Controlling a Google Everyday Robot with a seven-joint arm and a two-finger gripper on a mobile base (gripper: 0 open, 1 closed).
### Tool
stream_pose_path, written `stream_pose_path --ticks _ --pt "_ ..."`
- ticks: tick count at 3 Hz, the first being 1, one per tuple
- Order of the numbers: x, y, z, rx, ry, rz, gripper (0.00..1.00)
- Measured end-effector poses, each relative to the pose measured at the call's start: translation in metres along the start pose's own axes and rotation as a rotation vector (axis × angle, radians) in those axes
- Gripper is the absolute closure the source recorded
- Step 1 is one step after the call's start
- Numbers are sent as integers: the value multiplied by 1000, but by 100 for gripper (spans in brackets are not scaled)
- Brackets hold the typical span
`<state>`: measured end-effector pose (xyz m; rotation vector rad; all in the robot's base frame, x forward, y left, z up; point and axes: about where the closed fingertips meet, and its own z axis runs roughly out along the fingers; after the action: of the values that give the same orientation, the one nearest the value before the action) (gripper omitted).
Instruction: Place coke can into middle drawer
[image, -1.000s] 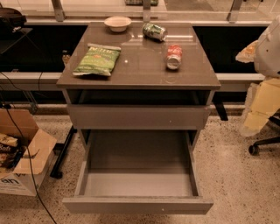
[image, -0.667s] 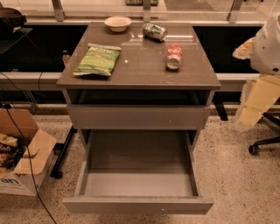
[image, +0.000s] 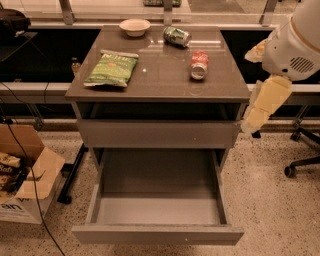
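Pincer (image: 253, 119) hangs at the end of the pale arm, just beside the bench's right edge, well above the height of the top; wide or narrow, cannot tell, and it holds nothing I can see. Bench (image: 160, 82): grey-brown cabinet with a glossy top. Middle drawer (image: 157, 234), the lowest one, is pulled fully out with its light grey floor bare. Cardboard box (image: 27, 187) stands on the floor at left, flaps open. Green chip bag (image: 111, 68) lies flat on the left of the top. White bowl (image: 135, 27) sits at the back edge. Coke can (image: 199, 65) lies on its side right of centre, silver end toward the camera, well apart from the pincer. Green soda can (image: 177, 36) lies on its side behind it.
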<state>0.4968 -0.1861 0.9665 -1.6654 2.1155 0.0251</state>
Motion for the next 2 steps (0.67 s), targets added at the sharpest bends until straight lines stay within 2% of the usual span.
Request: stream_pose_path --ticks 1,2 --pt "-7 -16 16 -12 -37 4 0" --pt "-7 -17 17 -13 -38 5 0"
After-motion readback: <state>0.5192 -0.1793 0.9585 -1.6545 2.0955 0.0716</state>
